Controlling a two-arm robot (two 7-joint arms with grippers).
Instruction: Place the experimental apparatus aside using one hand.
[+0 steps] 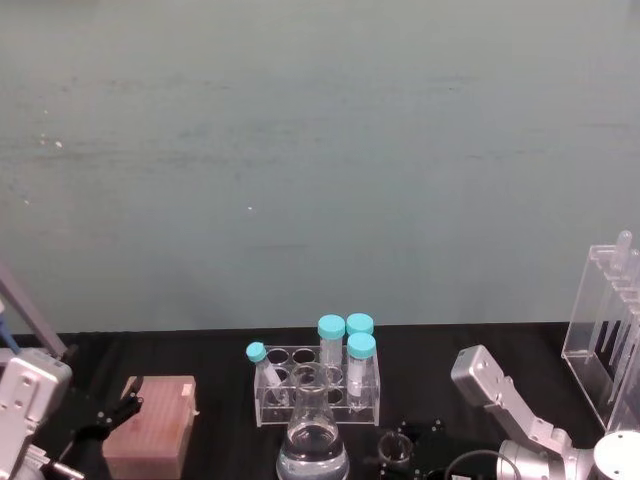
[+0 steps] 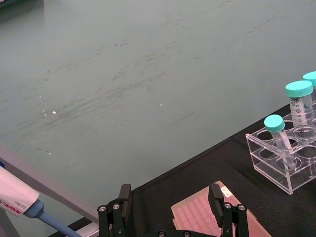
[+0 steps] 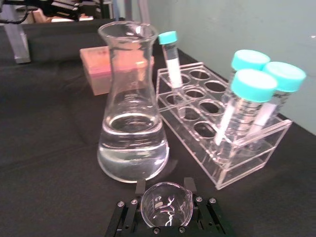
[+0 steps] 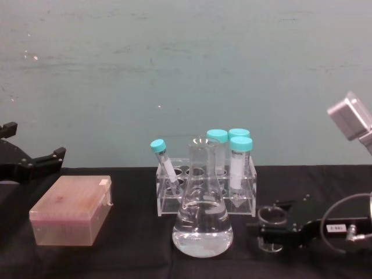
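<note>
The large conical glass flask (image 1: 313, 440) (image 3: 132, 103) (image 4: 202, 203), holding some clear liquid, stands on the black table in front of a low tube rack. Just right of it is the small glass beaker (image 1: 395, 450) (image 3: 165, 204) (image 4: 271, 224). My right gripper (image 3: 164, 207) (image 4: 278, 228) is shut on the beaker, one finger pressed on each side, low over the table. The tall clear acrylic rack (image 1: 605, 330) stands at the far right edge. At the left, my left gripper (image 2: 170, 207) (image 4: 35, 160) (image 1: 110, 415) hangs open above the pink box, holding nothing.
A clear low rack (image 1: 318, 385) (image 3: 217, 133) (image 4: 206, 189) (image 2: 284, 158) with teal-capped tubes stands behind the flask. A pink tip box (image 1: 152, 425) (image 4: 71, 209) (image 2: 207, 217) lies at the left. A pipette (image 2: 15, 197) on a stand sits at the far left. A green wall closes the back.
</note>
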